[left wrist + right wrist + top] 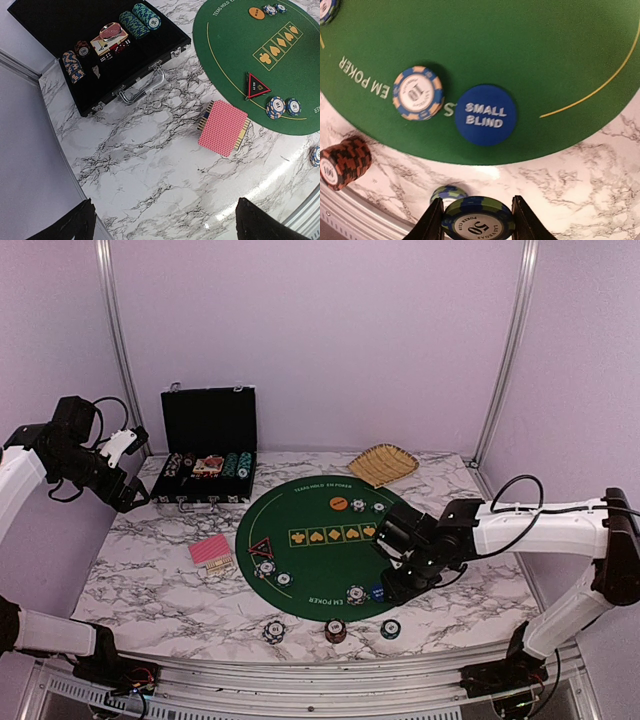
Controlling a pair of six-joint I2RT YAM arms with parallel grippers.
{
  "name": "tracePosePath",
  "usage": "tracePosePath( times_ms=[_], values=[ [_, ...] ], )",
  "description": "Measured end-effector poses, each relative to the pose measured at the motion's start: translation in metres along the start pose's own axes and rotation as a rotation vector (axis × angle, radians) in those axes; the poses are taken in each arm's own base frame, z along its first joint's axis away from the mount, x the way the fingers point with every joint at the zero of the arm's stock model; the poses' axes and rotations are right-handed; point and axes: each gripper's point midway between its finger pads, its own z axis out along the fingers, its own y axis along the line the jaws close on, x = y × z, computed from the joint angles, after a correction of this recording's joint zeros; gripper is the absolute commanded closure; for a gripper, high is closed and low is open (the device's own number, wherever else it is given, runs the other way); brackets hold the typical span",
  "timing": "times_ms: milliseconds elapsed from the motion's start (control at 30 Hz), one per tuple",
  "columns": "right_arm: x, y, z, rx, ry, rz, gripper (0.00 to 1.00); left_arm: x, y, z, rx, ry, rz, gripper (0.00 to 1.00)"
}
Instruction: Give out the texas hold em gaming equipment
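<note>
The right arm stretches low toward the counter's (150, 580) near edge, right tool (477, 220) clenched on a blue-green 50 chip (478, 226). The left arm is raised near the far-left corner, left tool (128, 496) released, fingers spread wide.

Blue disc button (485, 115) reads SMALL BLIND; blue-tan chip (418, 93) at its nine o'clock, 10; blue-green chip (478, 225), 50; mat (520, 45), EM POKER.

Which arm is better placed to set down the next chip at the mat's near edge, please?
Right. Its gripper is shut on a 50 chip just off the green mat's near edge, close to the Small Blind button. The left gripper is open and empty, far off by the case.
</note>
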Motion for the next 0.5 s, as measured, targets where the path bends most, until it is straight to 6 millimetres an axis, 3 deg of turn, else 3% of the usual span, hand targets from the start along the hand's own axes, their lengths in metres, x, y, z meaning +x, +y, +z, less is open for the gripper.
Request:
tracePosePath(
  times_ms=[200, 500],
  values=[
    [-0.016, -0.036, 0.004, 0.047, -0.014, 0.06, 0.66, 0.0, 0.0, 0.0, 0.0, 0.0, 0.0, 0.01],
    [-0.028, -0.057, 0.032, 0.075, 0.013, 0.079, 0.67, 0.0, 0.0, 0.0, 0.0, 0.0, 0.0, 0.01]
  ],
)
